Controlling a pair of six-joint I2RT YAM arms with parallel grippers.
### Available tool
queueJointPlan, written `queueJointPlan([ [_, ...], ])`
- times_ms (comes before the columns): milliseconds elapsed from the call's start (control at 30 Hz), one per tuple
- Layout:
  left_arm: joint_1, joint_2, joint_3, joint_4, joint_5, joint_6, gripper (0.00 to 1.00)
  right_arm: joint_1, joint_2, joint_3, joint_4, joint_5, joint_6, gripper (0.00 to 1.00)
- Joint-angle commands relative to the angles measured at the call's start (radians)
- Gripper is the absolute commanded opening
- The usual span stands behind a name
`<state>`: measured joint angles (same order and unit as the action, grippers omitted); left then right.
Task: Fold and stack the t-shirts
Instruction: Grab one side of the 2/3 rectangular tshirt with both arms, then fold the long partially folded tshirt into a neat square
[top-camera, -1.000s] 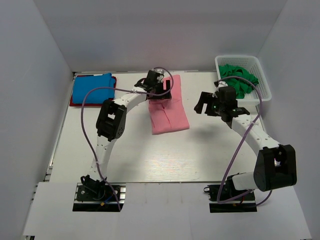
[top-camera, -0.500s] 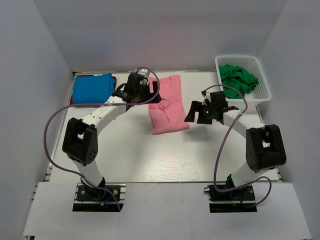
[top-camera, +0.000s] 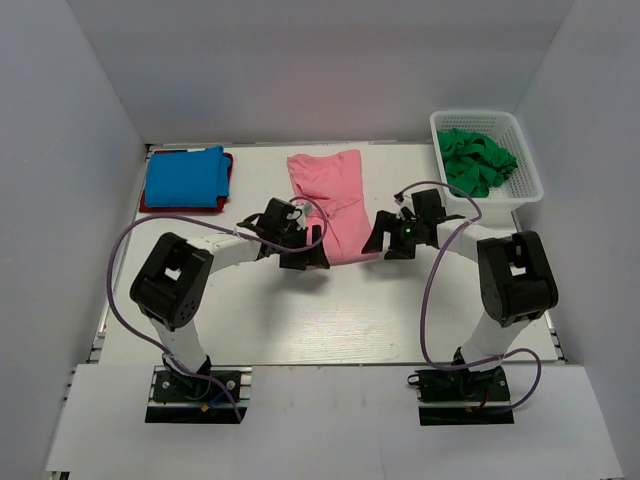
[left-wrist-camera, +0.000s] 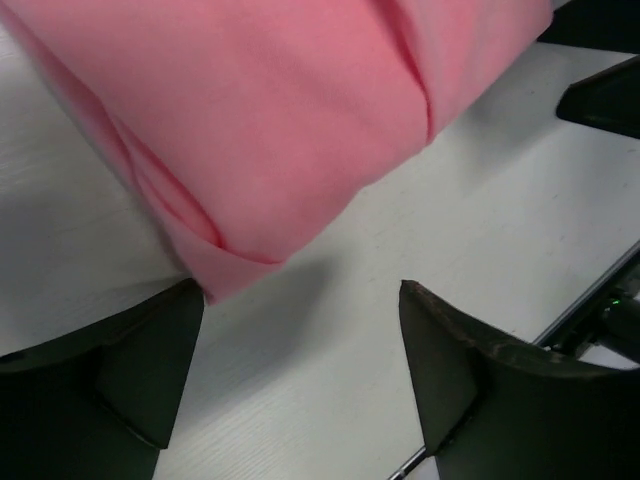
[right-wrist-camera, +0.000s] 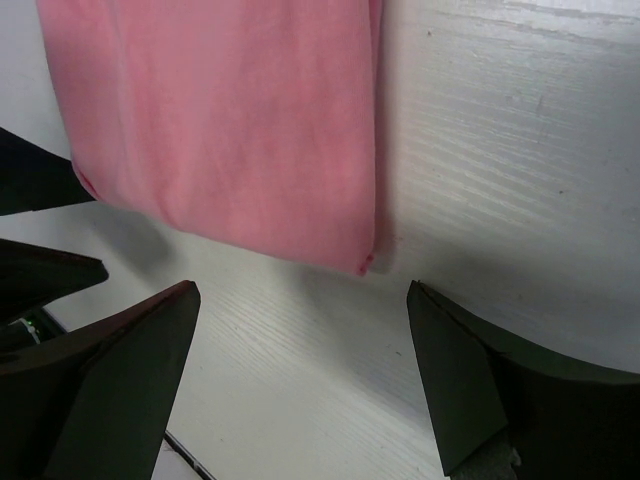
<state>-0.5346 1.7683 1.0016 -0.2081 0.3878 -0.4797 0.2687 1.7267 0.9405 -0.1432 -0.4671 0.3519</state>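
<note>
A salmon pink t-shirt (top-camera: 328, 195) lies folded into a long strip in the middle of the table. My left gripper (top-camera: 305, 254) sits low at its near left corner, jaws open; in the left wrist view the pink t-shirt (left-wrist-camera: 270, 120) has its corner just beside the left finger (left-wrist-camera: 130, 370) of the gripper (left-wrist-camera: 300, 292). My right gripper (top-camera: 379, 240) is open at the near right corner; the pink hem (right-wrist-camera: 220, 130) lies just ahead of the gripper (right-wrist-camera: 302, 292). A folded blue t-shirt (top-camera: 184, 177) rests on a red one (top-camera: 229, 172). Dark green t-shirts (top-camera: 478, 160) fill the basket.
The white lattice basket (top-camera: 528, 172) stands at the far right corner. The blue and red pile occupies the far left corner. White walls close in the table on three sides. Purple cables loop from both arms above the near table.
Both arms have swung in and down toward the near end of the pink t-shirt. The left gripper left the shirt's far end for its near left corner; the right came to the near right corner.
</note>
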Motion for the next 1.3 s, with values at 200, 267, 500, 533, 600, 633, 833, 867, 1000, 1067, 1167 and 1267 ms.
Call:
queueJointPlan([
  [200, -0.007, 0.031, -0.026, 0.049, 0.007, -0.014, 0.50, -0.003, 0.060, -0.008, 0.057, -0.005, 0.055, 0.87],
  [267, -0.007, 0.031, -0.026, 0.038, -0.016, -0.023, 0.44, -0.002, 0.068, -0.008, 0.065, -0.001, 0.062, 0.78],
  [500, -0.007, 0.031, -0.035, 0.038, -0.061, -0.046, 0.19, -0.006, 0.068, -0.032, 0.056, 0.051, 0.073, 0.29],
  [533, -0.007, 0.031, -0.035, 0.038, -0.072, -0.046, 0.06, -0.006, 0.062, -0.035, 0.054, 0.057, 0.071, 0.26],
  [600, -0.007, 0.040, -0.026, 0.038, -0.084, -0.057, 0.00, -0.005, 0.054, -0.040, 0.054, 0.080, 0.062, 0.17],
  [633, -0.007, 0.040, -0.026, 0.038, -0.084, -0.057, 0.00, -0.006, 0.051, -0.042, 0.054, 0.084, 0.056, 0.09],
  [833, -0.007, 0.004, -0.044, 0.027, -0.167, -0.066, 0.00, -0.011, 0.047, -0.023, 0.065, 0.116, 0.018, 0.00],
  [867, -0.007, -0.015, -0.055, 0.012, -0.176, -0.066, 0.00, -0.010, 0.042, -0.023, 0.063, 0.117, 0.018, 0.00],
  [1000, -0.007, -0.070, -0.064, -0.051, -0.213, -0.057, 0.00, -0.013, -0.044, -0.058, 0.057, 0.140, -0.013, 0.00],
  [1067, -0.007, -0.099, -0.074, -0.086, -0.222, -0.045, 0.00, -0.013, -0.068, -0.071, 0.031, 0.107, -0.031, 0.00],
  [1167, -0.007, -0.131, -0.101, -0.086, -0.163, -0.045, 0.00, -0.006, -0.120, -0.104, 0.021, 0.068, -0.031, 0.00],
  [1267, -0.007, -0.184, -0.127, -0.096, -0.067, -0.054, 0.00, -0.002, -0.183, -0.152, -0.002, 0.012, -0.037, 0.00],
])
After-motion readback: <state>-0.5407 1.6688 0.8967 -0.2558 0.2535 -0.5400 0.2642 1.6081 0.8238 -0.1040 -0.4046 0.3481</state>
